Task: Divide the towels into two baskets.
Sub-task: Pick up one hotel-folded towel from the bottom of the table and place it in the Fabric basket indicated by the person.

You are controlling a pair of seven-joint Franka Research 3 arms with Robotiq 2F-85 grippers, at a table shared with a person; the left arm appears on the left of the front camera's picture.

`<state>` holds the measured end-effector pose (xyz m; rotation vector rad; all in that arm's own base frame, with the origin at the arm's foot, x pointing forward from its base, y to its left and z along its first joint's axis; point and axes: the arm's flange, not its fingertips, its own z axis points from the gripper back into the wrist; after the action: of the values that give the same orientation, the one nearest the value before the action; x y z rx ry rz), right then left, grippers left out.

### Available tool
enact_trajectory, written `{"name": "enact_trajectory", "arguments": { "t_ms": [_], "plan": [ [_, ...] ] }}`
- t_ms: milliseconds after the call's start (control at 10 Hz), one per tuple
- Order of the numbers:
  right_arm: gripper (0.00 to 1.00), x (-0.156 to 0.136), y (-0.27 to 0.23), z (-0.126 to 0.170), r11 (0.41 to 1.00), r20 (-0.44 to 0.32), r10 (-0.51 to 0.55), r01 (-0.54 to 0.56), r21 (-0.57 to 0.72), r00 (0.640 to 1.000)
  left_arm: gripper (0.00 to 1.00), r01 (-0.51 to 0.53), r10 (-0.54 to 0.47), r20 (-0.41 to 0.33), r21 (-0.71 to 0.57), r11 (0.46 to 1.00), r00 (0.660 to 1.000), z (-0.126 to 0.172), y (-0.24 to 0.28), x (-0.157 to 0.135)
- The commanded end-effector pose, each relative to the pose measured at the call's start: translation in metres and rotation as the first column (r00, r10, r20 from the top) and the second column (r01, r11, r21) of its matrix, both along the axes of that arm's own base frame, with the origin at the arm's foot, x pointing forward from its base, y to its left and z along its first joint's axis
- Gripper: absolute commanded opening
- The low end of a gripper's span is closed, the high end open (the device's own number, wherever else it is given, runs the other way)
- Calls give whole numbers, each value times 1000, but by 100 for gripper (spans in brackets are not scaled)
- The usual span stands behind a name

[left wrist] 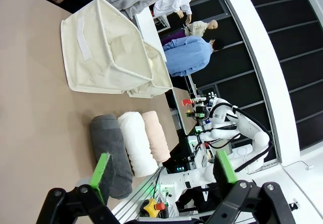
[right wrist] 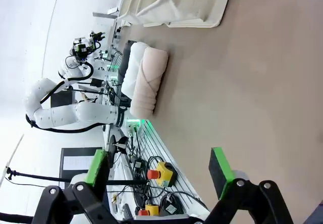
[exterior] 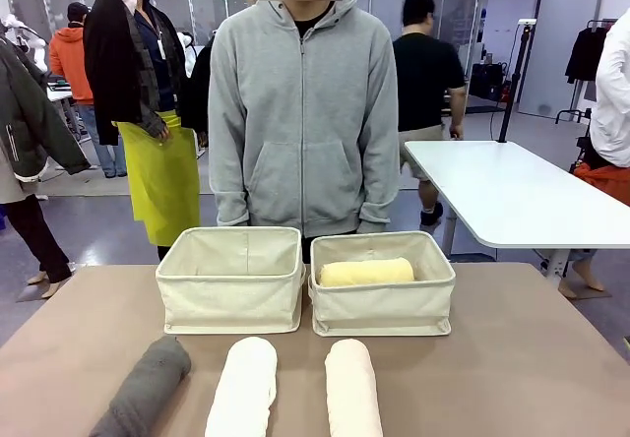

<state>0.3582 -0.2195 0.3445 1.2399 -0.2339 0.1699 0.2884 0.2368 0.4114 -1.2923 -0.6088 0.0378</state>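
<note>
Three towels lie close together at the near edge of the bench (exterior: 512, 358): dark grey roll (exterior: 143, 388), white roll (exterior: 243, 386), cream-peach roll (exterior: 352, 388). The pale yellow towel (exterior: 366, 273) sits in the right basket (exterior: 384, 311). We find left pincer (left wrist: 164, 169) and right pincer (right wrist: 158, 167) wide, empty. Risk: wide jaws snag a neighbouring roll.

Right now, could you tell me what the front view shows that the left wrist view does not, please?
Front view: a look down into the baskets, with the pale yellow towel lying plainly inside the right basket.
Left wrist view: the left gripper, its green-padded jaws open, with the dark grey towel lying nearest its fingers.
Shared: the left basket standing beside the right basket, and the dark grey towel, the white towel and the cream-peach towel lying side by side on the brown table in front of them.
</note>
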Motion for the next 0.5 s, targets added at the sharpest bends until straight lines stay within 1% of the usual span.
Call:
{"name": "enact_trajectory", "arguments": {
  "t_ms": [0,400],
  "plan": [
    [100,-15,-4,4,999,15,-42,42,-1,999,100,-4,4,15,-12,1000,1000,1,1,-3],
    [100,-15,-4,4,999,15,-42,42,-1,999,100,-4,4,15,-12,1000,1000,1,1,-3]
  ]
}}
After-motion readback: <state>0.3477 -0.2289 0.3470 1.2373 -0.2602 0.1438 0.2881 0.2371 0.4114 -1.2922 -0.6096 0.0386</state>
